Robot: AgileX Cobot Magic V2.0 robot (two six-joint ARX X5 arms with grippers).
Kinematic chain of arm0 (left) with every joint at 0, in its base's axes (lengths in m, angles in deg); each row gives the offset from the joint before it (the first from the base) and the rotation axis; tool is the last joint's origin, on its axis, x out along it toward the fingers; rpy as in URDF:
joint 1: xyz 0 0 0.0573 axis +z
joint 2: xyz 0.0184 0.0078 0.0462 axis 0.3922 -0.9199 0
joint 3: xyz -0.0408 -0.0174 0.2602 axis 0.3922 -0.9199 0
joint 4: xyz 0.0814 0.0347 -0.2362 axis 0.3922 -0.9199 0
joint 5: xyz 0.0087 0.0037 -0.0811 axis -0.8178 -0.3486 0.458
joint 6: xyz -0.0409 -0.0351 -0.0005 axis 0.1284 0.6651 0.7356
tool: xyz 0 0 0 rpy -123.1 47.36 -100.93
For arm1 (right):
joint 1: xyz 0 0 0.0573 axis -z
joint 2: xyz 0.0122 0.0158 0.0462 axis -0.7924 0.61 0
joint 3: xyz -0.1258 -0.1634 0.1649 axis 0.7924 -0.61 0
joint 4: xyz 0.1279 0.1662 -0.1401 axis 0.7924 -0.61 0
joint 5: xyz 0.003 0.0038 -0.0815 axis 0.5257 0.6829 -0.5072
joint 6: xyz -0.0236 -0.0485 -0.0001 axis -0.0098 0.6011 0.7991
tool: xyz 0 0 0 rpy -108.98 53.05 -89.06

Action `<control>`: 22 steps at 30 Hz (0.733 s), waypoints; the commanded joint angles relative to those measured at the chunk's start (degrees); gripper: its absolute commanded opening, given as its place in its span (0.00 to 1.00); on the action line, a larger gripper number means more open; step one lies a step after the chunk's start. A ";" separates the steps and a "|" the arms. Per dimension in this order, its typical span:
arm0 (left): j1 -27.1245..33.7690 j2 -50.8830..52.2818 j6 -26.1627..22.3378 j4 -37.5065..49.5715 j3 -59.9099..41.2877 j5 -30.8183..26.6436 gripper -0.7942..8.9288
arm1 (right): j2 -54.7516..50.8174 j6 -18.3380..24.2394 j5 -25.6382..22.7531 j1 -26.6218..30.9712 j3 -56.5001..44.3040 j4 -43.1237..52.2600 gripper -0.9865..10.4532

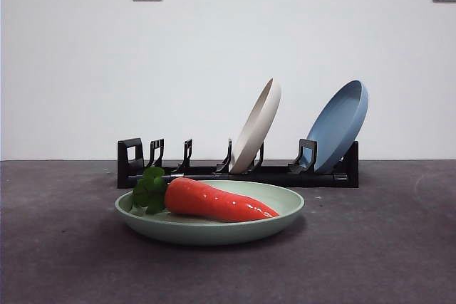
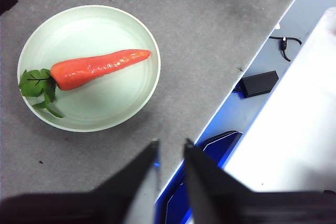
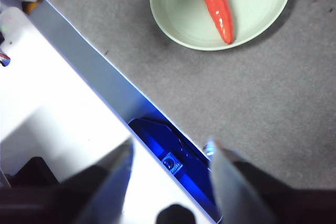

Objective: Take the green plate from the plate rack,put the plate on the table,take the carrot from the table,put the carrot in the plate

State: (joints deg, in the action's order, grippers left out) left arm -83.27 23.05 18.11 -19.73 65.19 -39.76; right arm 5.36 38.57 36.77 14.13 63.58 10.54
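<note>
The green plate lies flat on the table in front of the plate rack. The carrot lies in the plate, leaves to the left. Neither gripper shows in the front view. My left gripper hangs over the table's front edge, well back from the plate and carrot; its jaws stand a narrow gap apart and hold nothing. My right gripper is open and empty, also back at the table's edge, apart from the plate and carrot.
A cream plate and a blue plate lean upright in the rack's middle and right slots; the left slots hold nothing. A small black box with a cable lies beyond the table's front edge.
</note>
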 commanded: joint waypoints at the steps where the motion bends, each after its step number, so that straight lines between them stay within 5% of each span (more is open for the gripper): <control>1: -0.15 0.00 0.39 0.11 -0.20 -0.24 0.08 | -0.90 -0.57 -0.13 -0.15 -0.22 0.26 0.09; 19: 0.85 1.11 0.17 0.61 -0.17 -1.84 0.08 | -2.93 -0.55 -0.15 -0.13 -0.22 0.22 0.09; 22: 4.04 3.89 -5.53 1.95 -0.22 -3.32 0.08 | -2.93 -0.55 -0.15 -0.13 -0.22 0.22 0.09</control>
State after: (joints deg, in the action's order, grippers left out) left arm -80.37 25.52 16.18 -18.88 65.19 -42.49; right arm 2.48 38.32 36.75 14.13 63.58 10.45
